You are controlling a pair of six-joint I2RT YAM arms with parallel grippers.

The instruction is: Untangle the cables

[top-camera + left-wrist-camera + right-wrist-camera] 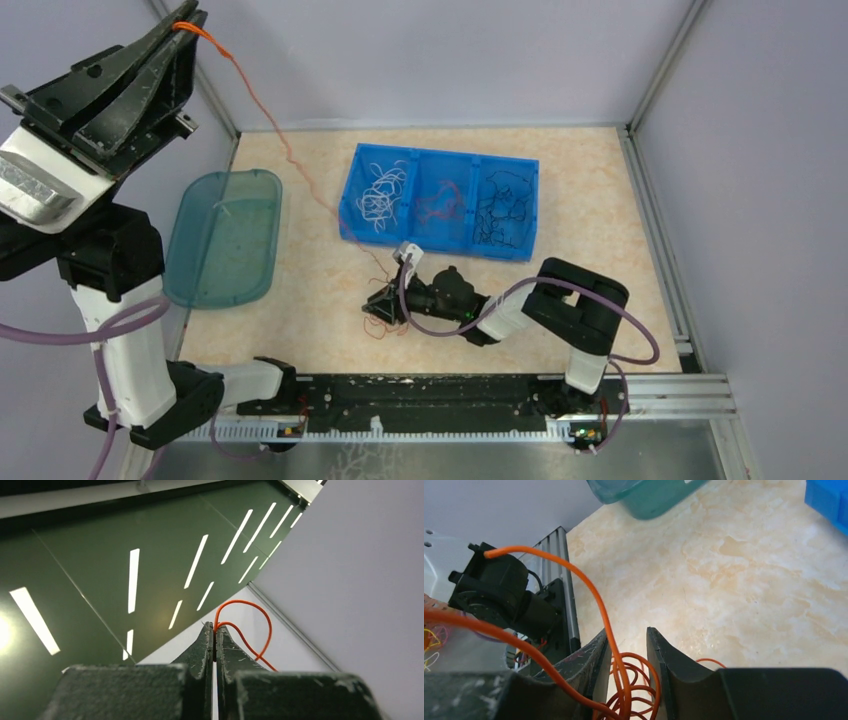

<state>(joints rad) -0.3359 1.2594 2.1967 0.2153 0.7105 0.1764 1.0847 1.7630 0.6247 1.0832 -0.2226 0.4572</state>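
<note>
Orange wire is pinched tight in the left pincer (215,627), jaws pressed together right at the tips, with a small loop of the orange strand (267,625) arching out above them. That arm is hoisted high on the left, and the strand runs wavy down from it toward the desk (600,200). Down there the right pincer (627,630) sits low, jaws spread part-way and straddling a knot of orange coils (636,680) without clamping them. So that's the picture: 1 strand strung between the 2 arms, and the snarl up at the right pincer's fingers, above the desk.

Handling, as I judge it: featherweight, springy wire that keeps its curl and snags its neighbours. It looks slick enough to slide out of anything but a firm fingertip pinch. The best hold looks like a free end or a single loop at the knot's edge, not its middle.

Outward now to the blue bin (440,246), which has 3 compartments. There are white strands (383,192) on the left, red strands (440,203) in the middle and black strands (503,208) on the right, each a loose heap. Farther left lies a teal tray (225,240), and I can't tell whether anything is in it.
</note>
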